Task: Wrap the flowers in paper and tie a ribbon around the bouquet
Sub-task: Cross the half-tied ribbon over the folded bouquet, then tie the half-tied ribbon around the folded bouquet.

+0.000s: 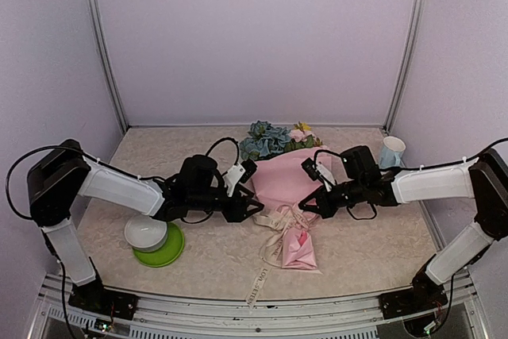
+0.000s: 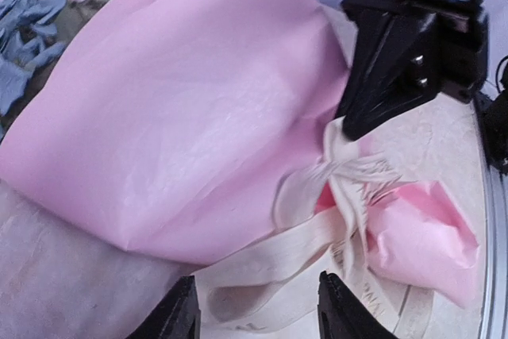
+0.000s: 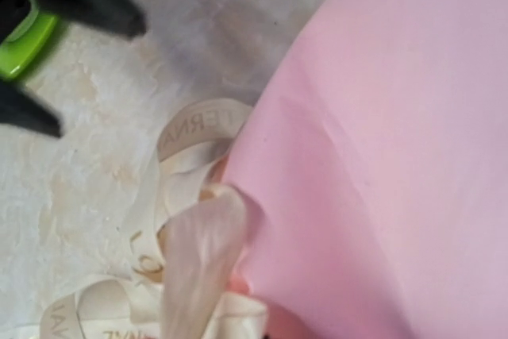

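Here, the ribbon (image 2: 349,196) on the bouquet (image 1: 284,180) is pinched by the right gripper (image 2: 343,126); the left gripper (image 2: 258,311) is spread open.

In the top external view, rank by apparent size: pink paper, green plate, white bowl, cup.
1. pink paper
2. green plate, partly hidden under the bowl
3. white bowl, only slightly smaller
4. cup, smallest, though farther from the camera

Pink paper (image 1: 286,176), cream dark-lettered ribbon (image 1: 279,224), blue flowers (image 1: 266,139), green plate (image 1: 168,253).
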`<state>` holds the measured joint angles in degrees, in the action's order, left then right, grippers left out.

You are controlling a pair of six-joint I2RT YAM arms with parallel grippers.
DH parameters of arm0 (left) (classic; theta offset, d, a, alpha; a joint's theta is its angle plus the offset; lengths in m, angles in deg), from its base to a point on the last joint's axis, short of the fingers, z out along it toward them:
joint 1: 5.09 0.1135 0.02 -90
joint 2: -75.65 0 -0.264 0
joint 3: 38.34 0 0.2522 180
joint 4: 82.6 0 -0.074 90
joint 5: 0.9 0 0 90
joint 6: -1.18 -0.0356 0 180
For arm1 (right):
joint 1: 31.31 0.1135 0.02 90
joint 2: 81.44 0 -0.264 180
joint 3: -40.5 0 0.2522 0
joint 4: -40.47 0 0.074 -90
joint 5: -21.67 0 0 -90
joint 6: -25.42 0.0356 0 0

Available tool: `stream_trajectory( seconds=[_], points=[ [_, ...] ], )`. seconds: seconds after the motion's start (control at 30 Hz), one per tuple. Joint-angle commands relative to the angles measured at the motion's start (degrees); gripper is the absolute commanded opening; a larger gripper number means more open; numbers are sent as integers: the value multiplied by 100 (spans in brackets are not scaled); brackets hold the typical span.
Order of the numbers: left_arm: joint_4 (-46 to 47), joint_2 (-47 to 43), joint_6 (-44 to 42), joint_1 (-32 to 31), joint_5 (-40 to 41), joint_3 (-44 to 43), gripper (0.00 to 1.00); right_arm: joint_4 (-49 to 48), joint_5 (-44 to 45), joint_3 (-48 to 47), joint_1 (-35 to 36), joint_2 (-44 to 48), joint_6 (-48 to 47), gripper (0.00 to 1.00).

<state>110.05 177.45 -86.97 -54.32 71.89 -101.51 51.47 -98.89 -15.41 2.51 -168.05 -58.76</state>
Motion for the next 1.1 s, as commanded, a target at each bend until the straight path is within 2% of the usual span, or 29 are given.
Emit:
stream_trajectory(
  seconds=[0.0, 0.13, 0.33, 0.43, 0.53, 0.6, 0.9, 1.07],
  points=[
    [-969, -66, -338, 182, 238, 270, 60, 73, 49, 70, -34, 130, 49, 0],
    [-1225, 215, -663, 230, 12, 223, 64, 57, -2, 76, -34, 102, 59, 0],
    [-826, 575, -928, 232, 14, 25, 68, 32, 3, 104, -34, 106, 83, 0],
    [-760, 868, -883, 212, 259, -238, 66, 38, 29, 97, -38, 116, 115, 0],
    [-511, 984, -890, 212, 177, -244, 57, 20, 16, 108, -36, 152, 146, 0],
    [-246, 974, -884, 206, 95, -133, 57, 34, 16, 114, -34, 153, 138, 0],
    [75, 1123, -1065, 78, 61, -133, 67, 30, -41, 108, -37, 137, 137, 0],
    [154, 1136, -1120, 18, 62, -181, 67, 51, -55, 97, -34, 101, 138, 0]
  ],
)
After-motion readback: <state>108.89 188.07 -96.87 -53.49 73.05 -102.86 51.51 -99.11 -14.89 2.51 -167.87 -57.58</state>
